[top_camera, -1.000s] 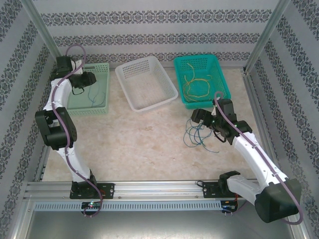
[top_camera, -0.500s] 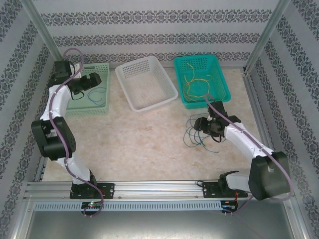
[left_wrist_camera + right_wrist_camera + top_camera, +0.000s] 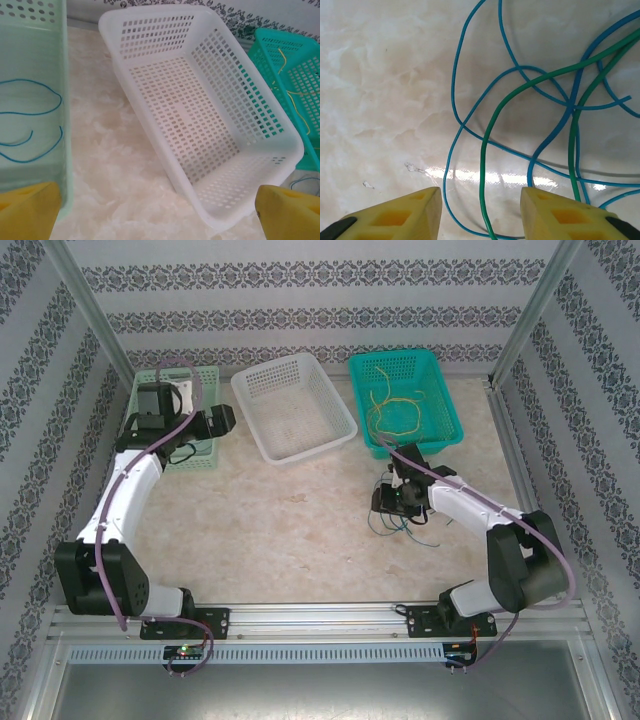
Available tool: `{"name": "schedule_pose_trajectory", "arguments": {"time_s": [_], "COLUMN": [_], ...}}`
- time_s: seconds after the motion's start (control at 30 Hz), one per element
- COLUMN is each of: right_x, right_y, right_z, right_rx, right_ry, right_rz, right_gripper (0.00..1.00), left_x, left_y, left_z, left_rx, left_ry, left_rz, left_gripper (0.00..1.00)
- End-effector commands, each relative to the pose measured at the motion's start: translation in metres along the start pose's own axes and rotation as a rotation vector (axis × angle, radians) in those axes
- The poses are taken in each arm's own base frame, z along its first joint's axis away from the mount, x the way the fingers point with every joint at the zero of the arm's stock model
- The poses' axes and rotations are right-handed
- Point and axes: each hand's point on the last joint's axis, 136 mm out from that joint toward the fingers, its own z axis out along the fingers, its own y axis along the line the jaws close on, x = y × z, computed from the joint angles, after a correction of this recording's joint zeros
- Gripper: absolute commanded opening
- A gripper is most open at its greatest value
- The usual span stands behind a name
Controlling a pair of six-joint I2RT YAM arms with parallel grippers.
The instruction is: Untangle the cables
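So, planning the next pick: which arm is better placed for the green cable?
Right. The right gripper hangs open over the green cable on the table; the left gripper faces the white basket.

The right claw (image 3: 386, 500) hides part of the cables (image 3: 568, 106), whose strands run off the wrist view's edges.

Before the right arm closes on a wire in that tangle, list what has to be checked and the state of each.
1. Right end effector open: ok, its fingers stand apart above the tangle.
2. Green cable in the gap: ok, it runs down between the fingers.
3. One strand alone in the gap: not ok, one of the blue cables passes through too.
4. Green cable free of the blue cables: not ok, they cross at several spots.
5. Fingertips touching the table: cannot tell.
6. Left end effector free: ok, open, holding nothing, near the white basket.
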Motion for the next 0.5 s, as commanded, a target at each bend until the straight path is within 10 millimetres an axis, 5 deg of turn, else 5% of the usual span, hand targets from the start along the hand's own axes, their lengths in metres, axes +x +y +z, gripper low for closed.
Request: {"name": "schedule_pose_trajectory", "arguments": {"time_s": [0.0, 0.27, 0.47], "right_x": [0.008, 0.01, 0.008], "right_y": [0.002, 0.005, 0.016], "right_z": [0.008, 0.025, 0.014], "right_rx": [0.002, 0.039, 0.002], "right_ry": [0.058, 0.125, 0.106], "right_rz": [-0.03, -0.07, -0.088], "right_gripper": [0.44, 0.2, 0.0], "left_x": [-0.011, -0.001, 0.003], "left_y": [-0.012, -0.017, -0.016], "left_z": [-0.008, -0.007, -0.007], "left_rx": [0.027, 0.046, 0.043], "left_ry": [-0.068, -0.057, -0.059], "left_rz": [0.004, -0.011, -0.014], "left_gripper": [1.0, 1.0, 1.0]}}
